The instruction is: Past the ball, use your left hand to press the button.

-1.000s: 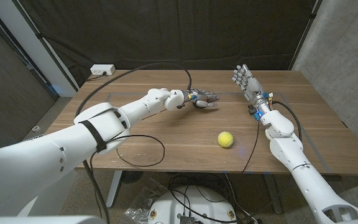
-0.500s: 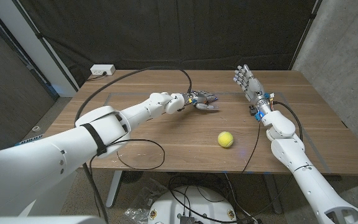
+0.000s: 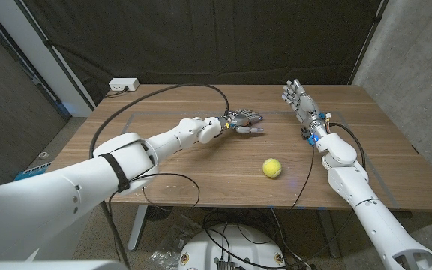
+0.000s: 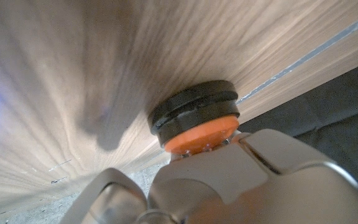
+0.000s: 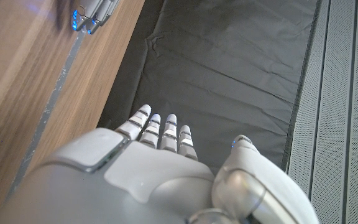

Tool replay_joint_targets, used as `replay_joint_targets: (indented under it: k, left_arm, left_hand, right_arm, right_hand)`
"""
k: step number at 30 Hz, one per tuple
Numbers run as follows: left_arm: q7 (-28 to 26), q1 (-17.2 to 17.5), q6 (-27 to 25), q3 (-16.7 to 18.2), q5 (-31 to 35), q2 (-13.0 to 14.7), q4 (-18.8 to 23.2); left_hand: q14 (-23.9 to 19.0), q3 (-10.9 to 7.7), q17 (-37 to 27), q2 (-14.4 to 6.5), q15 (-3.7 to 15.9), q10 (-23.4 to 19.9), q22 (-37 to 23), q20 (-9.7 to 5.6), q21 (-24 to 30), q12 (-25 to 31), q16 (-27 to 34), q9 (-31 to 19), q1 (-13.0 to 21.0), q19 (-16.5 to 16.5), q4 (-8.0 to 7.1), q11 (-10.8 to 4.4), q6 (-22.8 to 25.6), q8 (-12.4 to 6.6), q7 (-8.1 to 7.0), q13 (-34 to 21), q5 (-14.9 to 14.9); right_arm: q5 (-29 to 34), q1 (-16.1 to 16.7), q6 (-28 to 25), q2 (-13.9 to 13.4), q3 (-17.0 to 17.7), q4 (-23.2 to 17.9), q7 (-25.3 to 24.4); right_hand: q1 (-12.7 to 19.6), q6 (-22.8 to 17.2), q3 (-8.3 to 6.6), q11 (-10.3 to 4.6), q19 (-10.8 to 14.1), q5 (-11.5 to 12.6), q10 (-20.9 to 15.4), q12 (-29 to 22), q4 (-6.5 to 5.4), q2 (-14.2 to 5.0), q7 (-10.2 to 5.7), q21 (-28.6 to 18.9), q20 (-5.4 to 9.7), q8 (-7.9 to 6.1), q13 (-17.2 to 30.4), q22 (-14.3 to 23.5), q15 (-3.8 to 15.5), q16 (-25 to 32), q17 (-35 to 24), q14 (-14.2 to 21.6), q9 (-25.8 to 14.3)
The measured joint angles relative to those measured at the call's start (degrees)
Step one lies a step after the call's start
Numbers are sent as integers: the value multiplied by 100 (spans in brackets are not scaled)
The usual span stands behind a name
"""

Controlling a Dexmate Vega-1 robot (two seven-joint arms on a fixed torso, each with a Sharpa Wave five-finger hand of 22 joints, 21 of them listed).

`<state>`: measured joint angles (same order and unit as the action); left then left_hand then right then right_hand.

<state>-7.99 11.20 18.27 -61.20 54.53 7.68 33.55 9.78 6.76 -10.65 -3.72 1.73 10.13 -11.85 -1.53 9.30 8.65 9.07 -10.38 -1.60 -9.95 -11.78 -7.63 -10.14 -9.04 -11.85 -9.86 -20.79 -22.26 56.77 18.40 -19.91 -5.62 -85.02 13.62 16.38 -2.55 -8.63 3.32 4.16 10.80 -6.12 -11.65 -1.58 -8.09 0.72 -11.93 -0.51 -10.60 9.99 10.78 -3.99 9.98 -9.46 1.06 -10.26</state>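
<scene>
A yellow-green ball (image 3: 272, 167) lies on the wooden table (image 3: 201, 161) near the front edge, right of centre. My left hand (image 3: 243, 120) rests beyond the ball, toward the far side, with its fingers stretched out and holding nothing. In the left wrist view, the button (image 4: 197, 120), which has a black base and an orange top, stands right in front of my left hand (image 4: 247, 180), and a finger meets the orange cap. My right hand (image 3: 296, 98) stands upright at the far right of the table with its fingers (image 5: 160, 134) straight and apart, empty.
A black cable (image 3: 163, 94) loops across the table's left half and over the front edge. A white power strip (image 3: 124, 84) lies at the far left corner. Another cable (image 3: 307, 176) trails from my right wrist. Dark curtains hang behind the table.
My left hand has edged slightly farther along the table and its fingers have stayed stretched out. The ball and my right hand have not moved.
</scene>
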Motion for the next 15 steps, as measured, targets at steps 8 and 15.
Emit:
replay_joint_targets:
  k: [8,15]
  left_arm:
    - [-10,240,-215,-67,112,188,312]
    - [-13,257,-512,-174,350,284,488]
  left_hand:
    - [60,0,26,1,5,12,41,0,-22,0,0,0,1,0,0,66,0,45,0,0,0]
    - [58,0,26,2,6,22,64,0,-22,0,0,0,2,0,0,53,0,45,0,-1,0]
  right_arm:
    - [15,-24,-19,17,-16,41,-4]
    - [36,-52,-51,17,-28,54,8]
  right_hand:
    - [-32,0,0,0,0,0,0,0,0,32,0,0,0,0,0,0,0,0,0,0,0]
    - [-31,0,0,0,0,0,0,0,0,31,0,0,0,0,0,0,0,0,-30,0,0]
